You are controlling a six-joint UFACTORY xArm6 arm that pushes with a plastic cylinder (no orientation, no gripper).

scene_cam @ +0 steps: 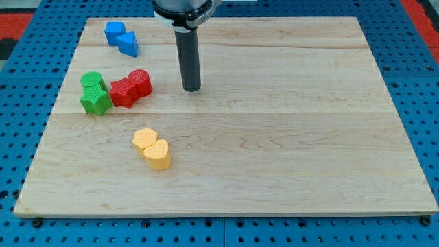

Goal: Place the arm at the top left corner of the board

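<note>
Dark rod descends from view's top onto wooden board [288, 137]; my tip [191, 89] rests on board, upper middle, just right of red blocks. No fingers on this arm, nothing grasped. Top left corner of board [90, 22] well apart from tip, toward view's left. Two blue blocks [121, 38] lie nearest that corner. Two green blocks [94, 92] touch red pair [131, 88]. Two yellow blocks [151, 148] sit together lower down.

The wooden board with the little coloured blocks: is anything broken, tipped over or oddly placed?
Nothing stands out. The blue pair, green pair, red pair and yellow pair sit intact on the board; my tip stands right of the red pair.
</note>
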